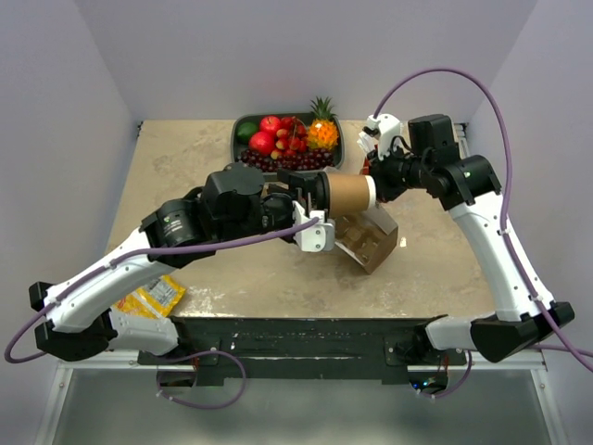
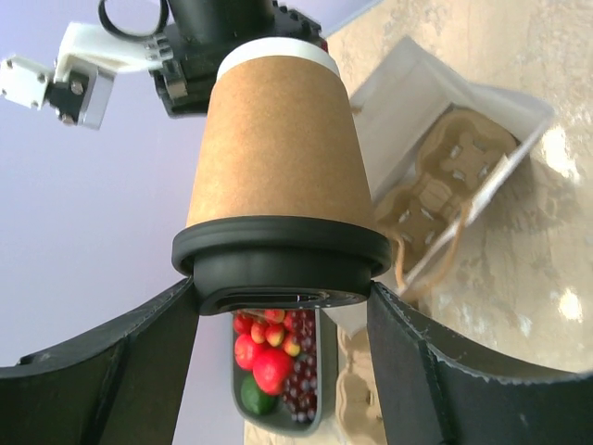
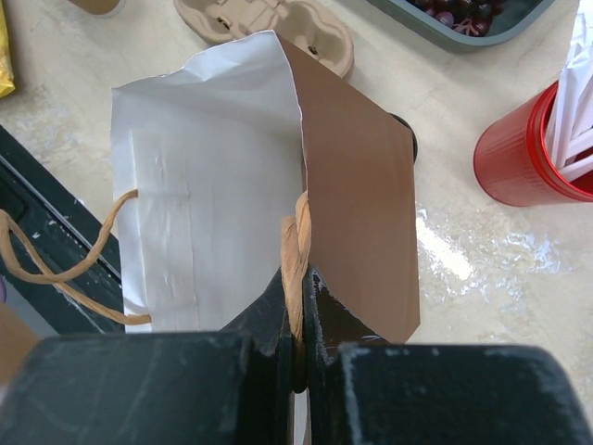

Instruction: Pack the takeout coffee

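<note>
- A yellow snack packet point(image 1: 153, 297) is seen at the near left of the table point(image 1: 185, 158), beside the left arm point(image 1: 102, 278).
- The left gripper point(image 2: 278, 298) is closed partway on the black lid of the takeout coffee point(image 2: 273, 148), with one finger pressed to each side of the lid.
- The takeout coffee is held on its side in the air over the middle of the table. Its lid is turned towards the left wrist and its base towards the right arm point(image 1: 491, 241).
- A tray of fruit point(image 1: 234, 146) is set at the far edge, behind the cup.
- A paper bag point(image 3: 213, 185), brown outside and white inside, is found near the cup with its mouth open. A cardboard cup carrier point(image 2: 445, 176) is seen in that mouth.
- The right gripper point(image 3: 301, 283) is pinched tight on the bag's twine handle point(image 3: 295, 241).
- A red cup of white straws point(image 3: 523, 148) is stood to the right of the bag, apart from it.
</note>
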Available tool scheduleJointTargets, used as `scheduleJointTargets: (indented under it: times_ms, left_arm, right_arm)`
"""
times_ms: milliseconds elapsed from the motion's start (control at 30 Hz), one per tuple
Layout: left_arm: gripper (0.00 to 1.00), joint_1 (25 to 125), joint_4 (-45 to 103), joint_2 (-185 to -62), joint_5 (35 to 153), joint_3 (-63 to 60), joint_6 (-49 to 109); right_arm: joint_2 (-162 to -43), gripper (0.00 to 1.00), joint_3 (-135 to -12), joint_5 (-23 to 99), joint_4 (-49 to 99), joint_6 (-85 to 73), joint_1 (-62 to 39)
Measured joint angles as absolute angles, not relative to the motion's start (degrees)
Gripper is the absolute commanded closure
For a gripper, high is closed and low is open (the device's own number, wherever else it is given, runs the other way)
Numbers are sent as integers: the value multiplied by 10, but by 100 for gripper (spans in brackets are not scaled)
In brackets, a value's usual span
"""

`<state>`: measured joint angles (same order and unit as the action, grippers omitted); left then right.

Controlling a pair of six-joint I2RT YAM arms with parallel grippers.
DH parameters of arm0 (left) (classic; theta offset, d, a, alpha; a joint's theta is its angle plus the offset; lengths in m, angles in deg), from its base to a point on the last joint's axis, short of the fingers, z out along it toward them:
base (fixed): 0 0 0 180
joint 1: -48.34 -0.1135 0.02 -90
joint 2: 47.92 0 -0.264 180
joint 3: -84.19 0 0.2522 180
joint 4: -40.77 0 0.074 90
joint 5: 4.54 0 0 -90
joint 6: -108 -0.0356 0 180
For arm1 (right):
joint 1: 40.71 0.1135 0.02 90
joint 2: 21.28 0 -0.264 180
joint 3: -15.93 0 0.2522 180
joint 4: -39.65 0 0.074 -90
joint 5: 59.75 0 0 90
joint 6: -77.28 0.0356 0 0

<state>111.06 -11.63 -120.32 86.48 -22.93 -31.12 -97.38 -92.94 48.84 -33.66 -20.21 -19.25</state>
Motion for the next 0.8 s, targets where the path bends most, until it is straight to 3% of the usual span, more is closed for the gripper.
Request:
scheduleJointTargets:
  times_ms: [467, 800]
  left_arm:
    - [72, 993, -416, -1168, 788, -235, -363]
    - [70, 993, -478, -1219, 784, -144, -490]
  right_arm:
    - [-985, 100, -938, 462, -337, -206, -208]
    - [-989, 100, -940, 463, -336, -207, -209]
